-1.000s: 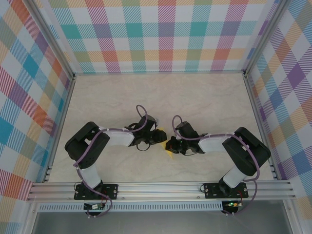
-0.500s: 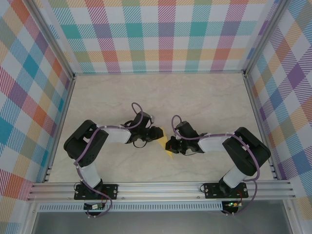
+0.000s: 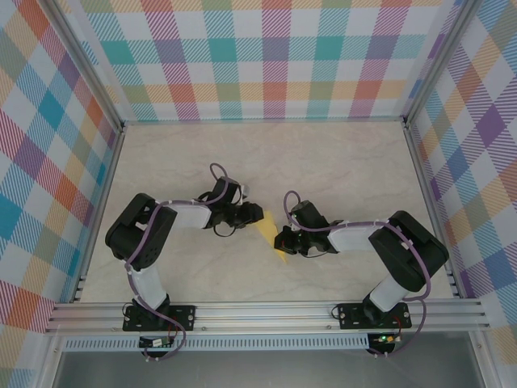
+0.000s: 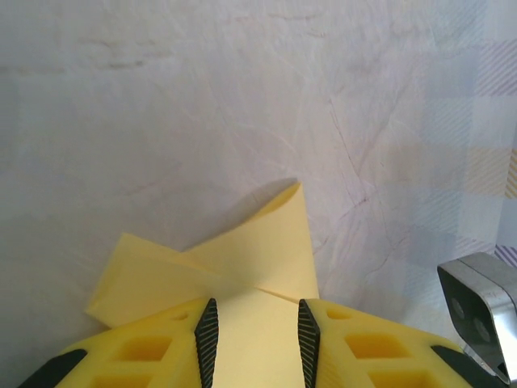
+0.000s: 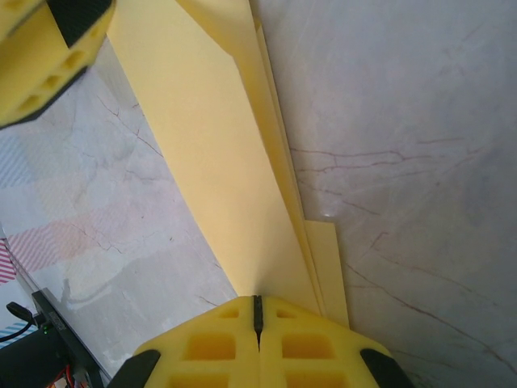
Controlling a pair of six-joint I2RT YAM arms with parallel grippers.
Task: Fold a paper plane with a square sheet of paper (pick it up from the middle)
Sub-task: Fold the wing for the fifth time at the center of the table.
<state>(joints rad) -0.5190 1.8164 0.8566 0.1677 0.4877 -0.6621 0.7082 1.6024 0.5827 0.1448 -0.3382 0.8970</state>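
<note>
Left arm (image 3: pixel 257 214) swung outward, folded paper (image 3: pixel 273 237) staying in place.

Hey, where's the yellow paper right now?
In the top view, the paper sits mid-table between the two grippers, with the right gripper shut on one end and the left gripper at the other.

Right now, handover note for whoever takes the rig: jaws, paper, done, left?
Right gripper: jaws fully shut, pinching the end of the yellow paper.
Left gripper: jaws partly open with the paper's other end between the pads; I can't confirm a firm grip.
Paper: mid-table between the two grippers, already folded into a long layered strip, one flap sticking up in the left wrist view.
Done: early folds.
Left: remaining folds; no finished dart shape yet.
</note>
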